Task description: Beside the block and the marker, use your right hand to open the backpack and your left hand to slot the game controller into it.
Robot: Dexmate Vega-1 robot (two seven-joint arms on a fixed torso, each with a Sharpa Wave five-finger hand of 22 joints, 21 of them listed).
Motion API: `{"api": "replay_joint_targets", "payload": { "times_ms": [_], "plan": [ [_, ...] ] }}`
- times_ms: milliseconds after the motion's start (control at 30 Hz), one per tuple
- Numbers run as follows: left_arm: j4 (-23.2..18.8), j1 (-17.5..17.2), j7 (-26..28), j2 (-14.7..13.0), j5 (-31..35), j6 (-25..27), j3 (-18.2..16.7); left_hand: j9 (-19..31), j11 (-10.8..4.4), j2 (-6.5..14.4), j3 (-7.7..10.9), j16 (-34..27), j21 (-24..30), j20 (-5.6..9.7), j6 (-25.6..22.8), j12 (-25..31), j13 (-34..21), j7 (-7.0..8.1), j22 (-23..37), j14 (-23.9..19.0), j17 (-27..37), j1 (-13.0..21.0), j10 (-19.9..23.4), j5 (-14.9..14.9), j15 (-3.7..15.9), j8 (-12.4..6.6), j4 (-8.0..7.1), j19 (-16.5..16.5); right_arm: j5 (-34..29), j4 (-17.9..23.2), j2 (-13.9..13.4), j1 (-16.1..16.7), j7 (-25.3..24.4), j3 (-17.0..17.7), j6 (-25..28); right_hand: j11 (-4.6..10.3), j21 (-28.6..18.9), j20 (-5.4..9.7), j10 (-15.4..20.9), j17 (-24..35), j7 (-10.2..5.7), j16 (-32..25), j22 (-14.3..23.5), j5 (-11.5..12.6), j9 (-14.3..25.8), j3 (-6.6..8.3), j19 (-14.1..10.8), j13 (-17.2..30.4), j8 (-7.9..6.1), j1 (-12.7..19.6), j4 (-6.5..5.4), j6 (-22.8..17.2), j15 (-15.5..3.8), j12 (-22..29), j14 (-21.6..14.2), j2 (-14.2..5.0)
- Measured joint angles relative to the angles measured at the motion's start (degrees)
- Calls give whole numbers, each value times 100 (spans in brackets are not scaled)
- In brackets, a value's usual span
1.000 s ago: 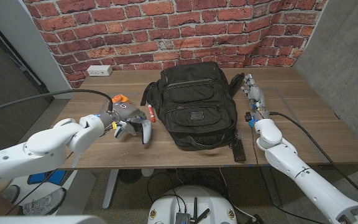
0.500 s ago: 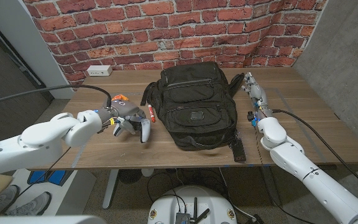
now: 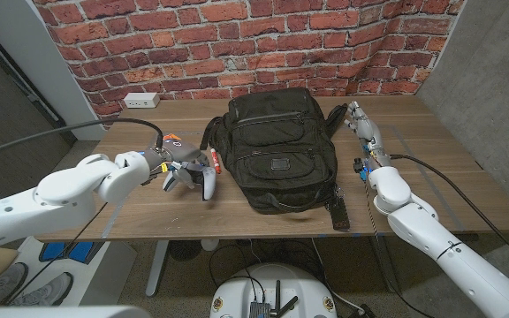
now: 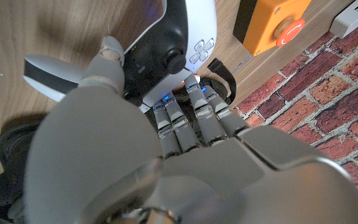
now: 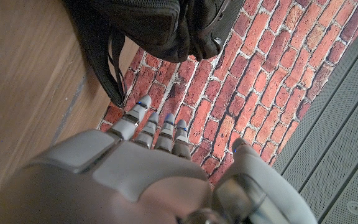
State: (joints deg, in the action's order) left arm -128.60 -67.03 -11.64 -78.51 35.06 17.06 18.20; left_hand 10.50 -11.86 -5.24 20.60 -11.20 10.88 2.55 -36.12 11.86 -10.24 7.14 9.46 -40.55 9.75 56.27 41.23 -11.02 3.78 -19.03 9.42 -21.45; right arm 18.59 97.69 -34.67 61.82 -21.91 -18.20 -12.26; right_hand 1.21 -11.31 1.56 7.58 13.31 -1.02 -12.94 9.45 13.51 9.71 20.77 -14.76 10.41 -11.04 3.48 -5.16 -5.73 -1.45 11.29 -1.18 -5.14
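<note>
Both hands apart, left hand (image 3: 171, 167) gripping game controller (image 3: 198, 180) (white), backpack (image 3: 279, 149) zipped

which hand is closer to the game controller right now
Left. The left hand is on the game controller, fingers wrapped over it. The right hand is on the far side of the backpack, by its top corner.

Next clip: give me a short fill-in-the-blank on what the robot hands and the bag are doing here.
1. The left robot hand grips the white ____.
2. The black backpack lies with its zippers ____.
3. The right robot hand holds ____, fingers stretched beside the backpack.
4. The wall behind the table is ____.

Missing words: game controller; closed; nothing; brick
</note>
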Motion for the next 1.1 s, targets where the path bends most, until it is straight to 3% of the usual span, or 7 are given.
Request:
{"api": "replay_joint_targets", "payload": {
  "times_ms": [267,600,1100],
  "plan": [
    [-59,108,-189,112,144,137,104,1,-33,1,-8,0,0,-10,-34,-19,-2,34,0,0,0,-1,33,4,0,43,8,-50,-356,229,-115,149,-192,32,79,2,0,19,225,-19,-9,-64,-4,0,0,-14,-227,0,-23,0,30,-199,-67,44,-226,0],
    [-134,115,-287,149,276,333,135,3,-16,1,-16,0,0,-9,-51,-25,-5,51,0,-30,0,-1,73,5,31,40,16,-49,-921,351,-120,286,-467,-7,16,33,-35,62,419,-108,17,-86,-13,0,0,85,-471,0,-23,220,342,-454,-62,46,-470,7],
    [-153,125,-353,188,361,435,163,5,-8,1,-20,0,0,-9,-63,-40,-1,62,0,-40,0,-2,121,-1,20,33,21,-49,-1621,829,-363,759,-723,115,152,12,-56,70,582,-98,13,-154,-12,-40,31,74,-725,13,-66,327,513,-663,-71,46,-725,22]
  ]
}}
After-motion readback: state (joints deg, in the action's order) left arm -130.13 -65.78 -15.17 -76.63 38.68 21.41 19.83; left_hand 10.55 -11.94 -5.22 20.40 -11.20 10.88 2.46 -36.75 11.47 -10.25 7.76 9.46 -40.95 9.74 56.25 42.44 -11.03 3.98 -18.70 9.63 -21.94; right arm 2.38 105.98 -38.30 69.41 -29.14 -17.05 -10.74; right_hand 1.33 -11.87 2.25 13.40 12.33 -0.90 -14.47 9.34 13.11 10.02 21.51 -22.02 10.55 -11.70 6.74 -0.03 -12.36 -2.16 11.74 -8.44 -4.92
